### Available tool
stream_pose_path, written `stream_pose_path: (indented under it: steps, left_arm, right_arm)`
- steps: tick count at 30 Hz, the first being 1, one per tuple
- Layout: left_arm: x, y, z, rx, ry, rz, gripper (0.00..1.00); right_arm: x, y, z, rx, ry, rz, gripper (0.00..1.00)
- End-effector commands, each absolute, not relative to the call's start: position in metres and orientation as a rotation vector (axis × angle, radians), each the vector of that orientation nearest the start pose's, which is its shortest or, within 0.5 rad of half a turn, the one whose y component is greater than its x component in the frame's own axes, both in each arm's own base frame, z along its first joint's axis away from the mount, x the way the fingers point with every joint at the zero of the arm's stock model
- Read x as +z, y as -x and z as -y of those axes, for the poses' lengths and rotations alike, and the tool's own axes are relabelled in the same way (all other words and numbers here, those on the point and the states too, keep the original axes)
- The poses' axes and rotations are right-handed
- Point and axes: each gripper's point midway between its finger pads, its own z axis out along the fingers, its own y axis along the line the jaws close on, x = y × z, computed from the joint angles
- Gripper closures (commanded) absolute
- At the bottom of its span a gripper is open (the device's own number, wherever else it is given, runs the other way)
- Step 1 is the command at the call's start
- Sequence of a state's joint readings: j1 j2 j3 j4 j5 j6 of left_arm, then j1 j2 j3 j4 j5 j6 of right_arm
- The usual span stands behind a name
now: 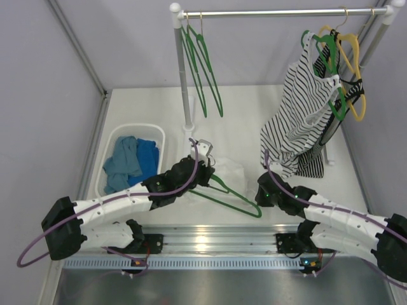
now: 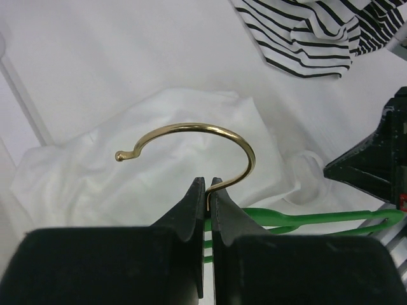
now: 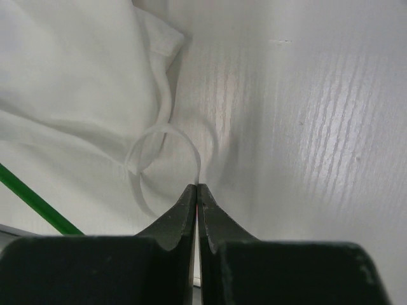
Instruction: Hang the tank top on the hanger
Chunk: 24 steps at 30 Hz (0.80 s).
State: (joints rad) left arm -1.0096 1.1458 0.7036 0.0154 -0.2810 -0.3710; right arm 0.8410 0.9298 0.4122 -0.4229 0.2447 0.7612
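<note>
The left gripper (image 2: 208, 185) has its two black fingers pressed together on the thin brass stem of the hanger's hook, which curls up and over to the left above them. The hanger (image 1: 233, 194) is green and hangs at a slant over the white table (image 1: 254, 114), its triangle reaching toward the right arm. The right gripper (image 3: 198, 189) is closed too, its fingertips pinching a narrow looped strap of the tank top (image 3: 70, 89). The tank top lies crumpled on the table between the two grippers, against the hanger. Farther back, a striped top (image 1: 299, 121) hangs from a rail (image 1: 280, 12). A white bin (image 1: 137, 127) of blue clothes (image 1: 130, 162) sits to the left.
</note>
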Motion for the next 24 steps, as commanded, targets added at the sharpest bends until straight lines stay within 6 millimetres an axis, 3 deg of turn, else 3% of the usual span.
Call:
stream_pose_path:
  steps: [1, 13, 24]
  left_arm:
    - [0.198, -0.241, 0.289, -0.579, -0.358, -1.887, 1.00]
    - [0.203, -0.257, 0.279, -0.501, -0.253, -1.852, 1.00]
    - [0.192, -0.265, 0.273, -0.442, -0.198, -1.868, 1.00]
  right_arm:
    - [0.040, -0.165, -0.153, 0.351, -0.054, -2.496, 1.00]
    - [0.046, -0.161, -0.149, 0.366, -0.073, -2.485, 1.00]
    - [0.051, -0.159, -0.144, 0.371, -0.096, -2.471, 1.00]
